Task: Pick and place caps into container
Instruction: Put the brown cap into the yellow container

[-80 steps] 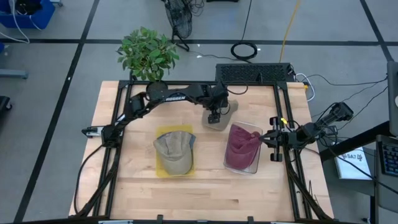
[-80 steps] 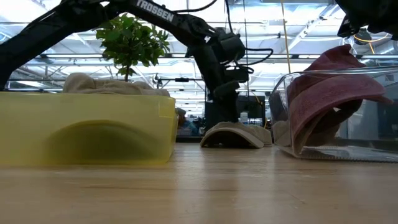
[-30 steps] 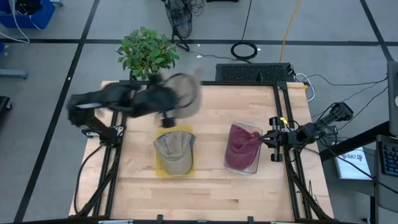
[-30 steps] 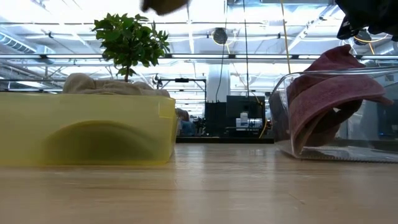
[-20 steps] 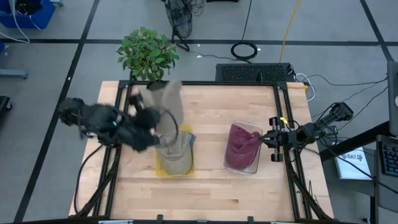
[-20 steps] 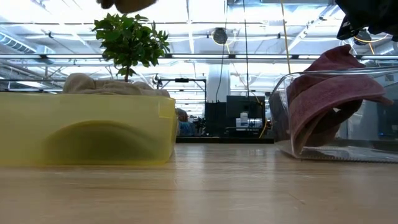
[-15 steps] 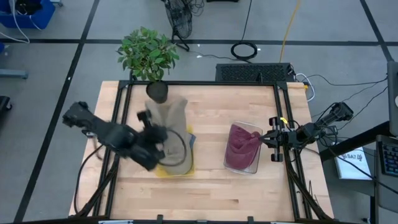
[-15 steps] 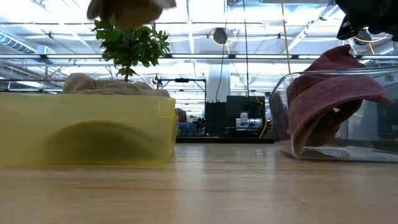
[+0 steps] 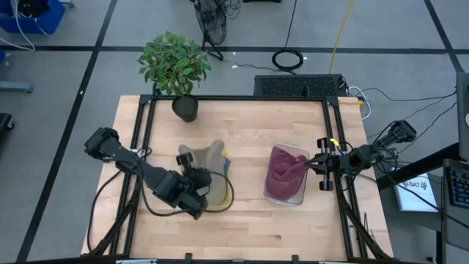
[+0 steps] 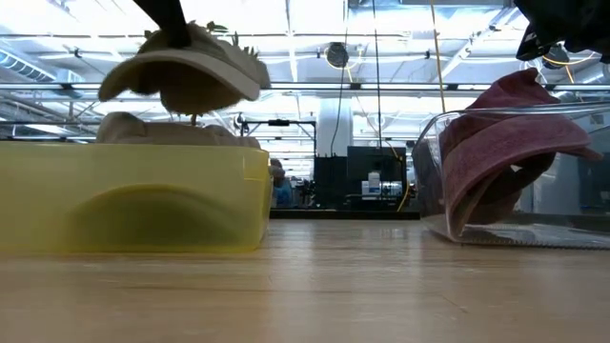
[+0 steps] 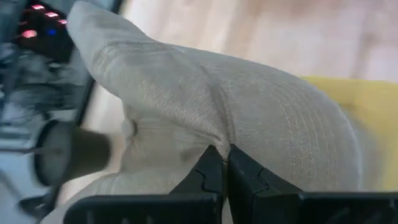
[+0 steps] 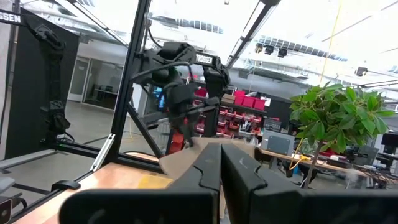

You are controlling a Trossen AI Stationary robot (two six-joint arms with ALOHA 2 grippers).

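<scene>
Over the yellow bin: left pincer was hanging above it, fingers pinched right down on the crown fabric of a khaki cap. Wrist view showed the two fingers basically touching with a fold of cloth between them.

Cap position: clear of the yellow bin, brim roughly level, not touching the other khaki cap already lying inside.

Right pincer: parked at the edge of the clear bin, fingers together. Whether it had any hold of the maroon cap in there, I couldn't tell. Just waiting, looked like.

Tabletop: no loose caps showing anywhere on it.

Plant: potted one at the far corner, well out of the way.

What could go wrong: my guess, the grip was only on a thin pinch of soft cloth, so the cap could slip out early or swing on release. It seemed to sit toward one side of the bin, so a brim catching the wall and leaving it draped half out seemed the likeliest mess. Also the bin was already fairly full, so it might just perch on top.
</scene>
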